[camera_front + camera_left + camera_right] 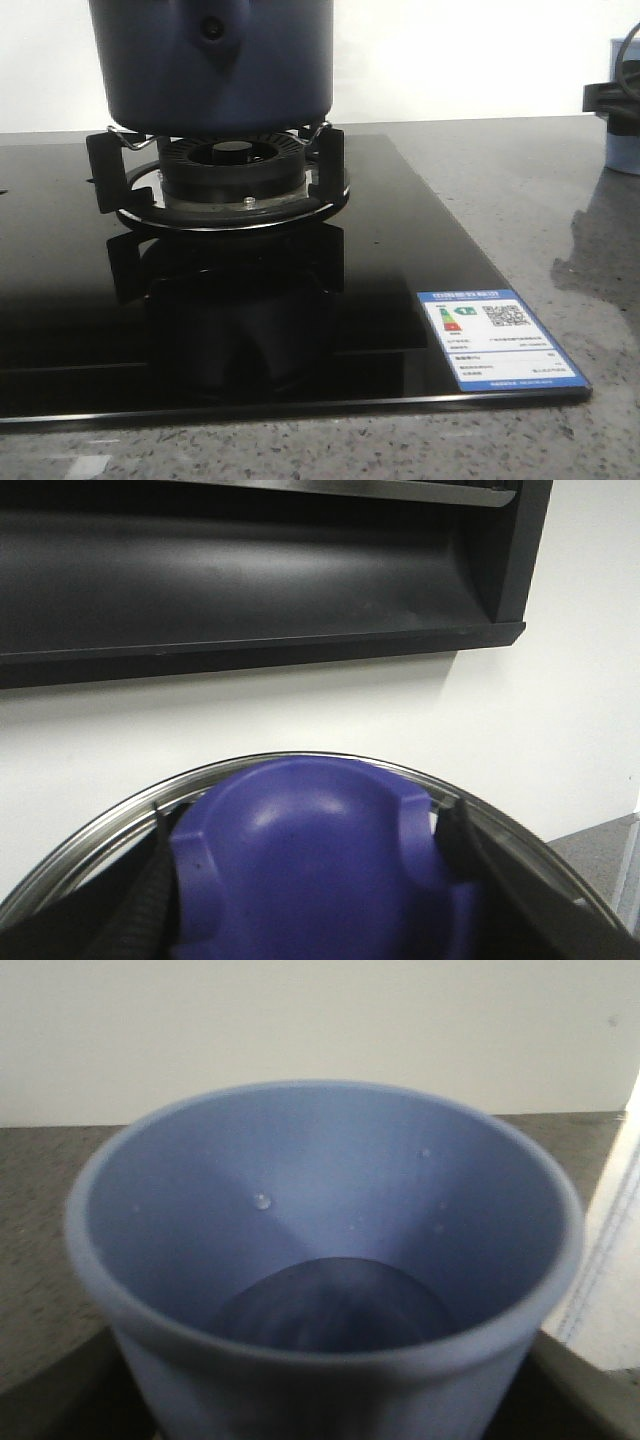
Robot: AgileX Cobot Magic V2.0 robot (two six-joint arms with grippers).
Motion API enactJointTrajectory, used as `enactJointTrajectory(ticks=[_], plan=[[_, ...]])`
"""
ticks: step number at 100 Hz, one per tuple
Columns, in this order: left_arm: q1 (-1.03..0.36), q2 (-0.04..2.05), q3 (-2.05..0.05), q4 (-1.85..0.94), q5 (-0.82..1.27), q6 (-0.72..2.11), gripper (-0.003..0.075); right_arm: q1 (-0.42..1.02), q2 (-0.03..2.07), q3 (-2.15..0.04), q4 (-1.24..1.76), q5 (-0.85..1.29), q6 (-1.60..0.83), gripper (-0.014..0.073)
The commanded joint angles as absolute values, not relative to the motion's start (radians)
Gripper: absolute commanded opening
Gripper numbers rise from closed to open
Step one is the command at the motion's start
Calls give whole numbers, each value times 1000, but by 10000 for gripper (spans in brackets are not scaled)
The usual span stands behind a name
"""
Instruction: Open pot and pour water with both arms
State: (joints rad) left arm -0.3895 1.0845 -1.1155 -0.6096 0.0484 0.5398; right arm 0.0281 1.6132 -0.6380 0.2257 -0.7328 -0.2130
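left tool (310, 900) holds a blue-purple lid knob (315, 865), dark fingers (150, 900) pressed against its two sides; the lid's metal rim (100, 830) curves behind it. fingertips cut off by the frame edge. backdrop there is a white wall and a dark range hood (250, 570).

right tool (612, 98): only a dark bit shows at the far right of the front view, against a pale blue cup (625, 130) that is mostly cropped. in the right wrist view the cup (320, 1260) fills the frame, rim blurred, a few droplets on its inner wall; dark finger edges (560, 1380) show just beside its sides, so the tool appears closed around it, contact itself hidden.

the pot (215, 65) sits on the burner grate (225, 170) of a black glass cooktop (380, 290). its top is cut off, so the rim and inside can't be seen. handle stub with small hole faces the camera. grey speckled bench (520, 200) around the cooktop; energy label (497, 338) at the near right corner, print too small to read.
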Motion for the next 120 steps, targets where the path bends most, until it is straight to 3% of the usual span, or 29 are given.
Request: enactJointTrajectory(ticks=[1, 50, 88, 120], plan=[[-387, 1056, -1150, -611, -37, 535, 398, 32, 1518, -664, 102, -755, -226, 370], [-387, 1056, -1150, -609, -37, 535, 398, 206, 1311, -824, -26, -378, -226, 370], [-387, 1058, -1150, -609, -37, 535, 398, 337, 1317, -1116, -222, 0, -226, 370], [-387, 1058, -1150, -609, -37, 535, 398, 459, 1383, -1267, -546, 196, -226, 370]])
